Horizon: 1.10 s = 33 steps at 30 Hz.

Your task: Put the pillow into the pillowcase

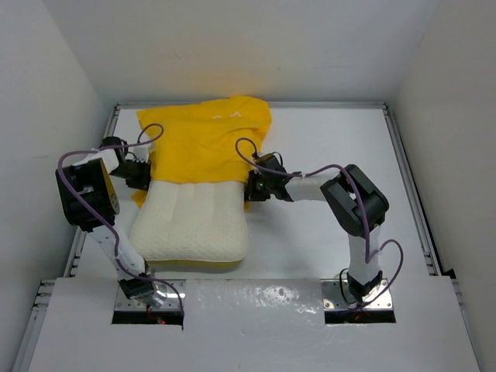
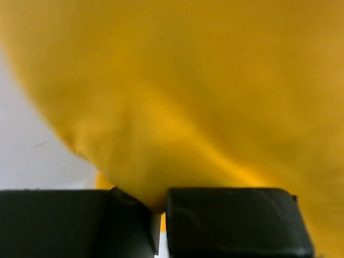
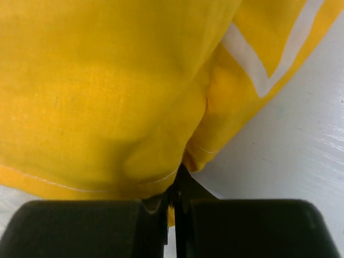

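**Black fingers nip the yellow cloth on both sides**

Black fingers fill the bottom of both wrist views, with yellow cloth bunched right against them. The pillowcase [image 1: 205, 143] lies rumpled on the far left half of the table [image 1: 333, 147], reaching almost to the far edge. Its near edge runs straight across the pillow [image 1: 194, 221], which lies just nearer, left of centre. The pillow's far end is covered by the yellow cloth. Its quilted near part lies bare, with a yellow trim showing along the near edge. From the overhead view I cannot tell whether that far end is inside the case or only under it.

The left gripper [image 1: 146, 177] sits at the left end of the pillowcase's near edge, where cloth and pillow meet. In its wrist view the left gripper [image 2: 158, 207] is clenched, with a fold of the pillowcase [image 2: 188, 97] dipping into the narrow slit between the fingers. The right gripper [image 1: 252, 188] is at the right end of the same edge. Close up, the right gripper [image 3: 173, 201] is clamped tight on the stitched hem of the pillowcase [image 3: 97, 97], beside a white printed stripe [image 3: 252, 59].

Purple cables [image 1: 101, 155] loop over both arms, and plain white walls [image 1: 46, 93] stand round the table.
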Motion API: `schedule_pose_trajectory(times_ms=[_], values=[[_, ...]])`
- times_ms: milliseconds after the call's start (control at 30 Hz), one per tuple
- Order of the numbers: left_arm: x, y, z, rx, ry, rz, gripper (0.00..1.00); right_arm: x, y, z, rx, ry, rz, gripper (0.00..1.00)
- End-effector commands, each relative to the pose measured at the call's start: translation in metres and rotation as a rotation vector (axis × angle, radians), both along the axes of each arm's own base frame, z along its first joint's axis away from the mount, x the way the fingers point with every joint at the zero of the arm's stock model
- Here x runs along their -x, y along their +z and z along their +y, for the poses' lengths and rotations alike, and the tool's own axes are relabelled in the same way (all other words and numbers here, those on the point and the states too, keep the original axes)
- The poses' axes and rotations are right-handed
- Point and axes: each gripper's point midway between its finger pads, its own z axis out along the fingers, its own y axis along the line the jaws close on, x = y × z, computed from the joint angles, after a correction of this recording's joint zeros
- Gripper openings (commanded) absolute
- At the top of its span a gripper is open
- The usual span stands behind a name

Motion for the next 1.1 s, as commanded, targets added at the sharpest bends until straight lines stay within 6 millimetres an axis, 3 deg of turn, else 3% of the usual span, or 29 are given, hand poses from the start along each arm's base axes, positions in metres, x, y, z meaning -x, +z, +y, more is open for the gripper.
schedule_pose_trajectory(times_ms=[0,67,100,133,167,200,233,267,300,333,367,400,433,467,500,533,567,600,633,667,733,767,833,867,967,1000,1067], values=[[0.005,0.003,-0.037,0.167,-0.091,-0.026,0.0,0.002,-0.003,-0.01,-0.026,-0.024,-0.006,0.0],[0.012,0.024,-0.051,0.233,-0.207,-0.08,0.0,0.006,0.031,-0.004,-0.112,0.031,-0.045,0.0],[0.034,0.039,-0.061,0.293,-0.249,-0.029,0.0,0.015,0.041,-0.004,-0.131,0.072,-0.049,0.0],[0.042,0.061,-0.066,0.32,-0.376,-0.118,0.0,0.021,0.076,0.002,-0.192,0.126,-0.101,0.0],[0.054,0.076,-0.069,0.336,-0.427,-0.135,0.0,0.03,0.095,0.005,-0.23,0.182,-0.119,0.0],[0.079,0.094,-0.076,0.383,-0.454,-0.086,0.0,0.055,0.114,0.011,-0.299,0.303,-0.096,0.0],[0.085,0.114,-0.076,0.352,-0.482,-0.143,0.0,0.07,0.136,0.015,-0.36,0.376,-0.102,0.0],[0.088,0.122,-0.074,0.316,-0.479,-0.157,0.0,0.084,0.173,0.017,-0.438,0.445,-0.14,0.0],[0.089,0.143,-0.076,0.274,-0.476,-0.218,0.0,0.097,0.203,0.021,-0.515,0.512,-0.148,0.0],[0.087,0.156,-0.076,0.262,-0.466,-0.254,0.0,0.098,0.227,0.022,-0.562,0.518,-0.177,0.0],[0.073,0.182,-0.078,0.26,-0.454,-0.331,0.0,0.095,0.278,0.025,-0.681,0.505,-0.248,0.0],[0.066,0.197,-0.081,0.301,-0.392,-0.329,0.0,0.089,0.307,0.025,-0.762,0.481,-0.284,0.0],[0.056,0.212,-0.083,0.331,-0.365,-0.353,0.0,0.068,0.335,0.013,-0.839,0.408,-0.32,0.0],[0.039,0.245,-0.088,0.372,-0.361,-0.434,0.0,0.06,0.399,0.001,-1.004,0.425,-0.515,0.0],[0.027,0.249,-0.089,0.449,-0.286,-0.381,0.0,0.04,0.422,-0.01,-1.179,0.301,-0.372,0.0],[0.017,0.261,-0.092,0.488,-0.264,-0.377,0.0,0.013,0.444,-0.037,-1.274,0.222,-0.409,0.0],[0.002,0.286,-0.093,0.5,-0.264,-0.424,0.0,0.008,0.472,-0.057,-1.398,0.222,-0.471,0.0],[-0.012,0.281,-0.09,0.547,-0.203,-0.359,0.0,-0.019,0.478,-0.068,-1.504,0.148,-0.361,0.0],[-0.021,0.287,-0.088,0.548,-0.193,-0.364,0.0,-0.045,0.488,-0.092,-1.574,0.046,-0.394,0.0],[-0.033,0.305,-0.085,0.522,-0.203,-0.419,0.0,-0.064,0.488,-0.099,-1.587,-0.021,-0.368,0.0],[-0.049,0.302,-0.082,0.526,-0.172,-0.396,0.0,-0.094,0.473,-0.103,-1.502,-0.126,-0.4,0.0],[-0.057,0.296,-0.075,0.453,-0.155,-0.401,0.0,-0.112,0.457,-0.096,-1.405,-0.197,-0.353,0.0],[-0.057,0.283,-0.078,0.419,-0.147,-0.364,0.0,-0.115,0.44,-0.085,-1.275,-0.228,-0.374,0.0],[-0.052,0.272,-0.08,0.438,-0.139,-0.324,0.0,-0.118,0.422,-0.083,-1.249,-0.264,-0.326,0.0],[-0.041,0.261,-0.091,0.491,-0.149,-0.258,0.0,-0.112,0.413,-0.083,-1.279,-0.283,-0.258,0.0],[-0.039,0.264,-0.093,0.49,-0.158,-0.266,0.0,-0.109,0.418,-0.08,-1.273,-0.274,-0.264,0.0],[-0.036,0.29,-0.104,0.476,-0.2,-0.335,0.0,-0.101,0.452,-0.079,-1.241,-0.254,-0.321,0.0]])
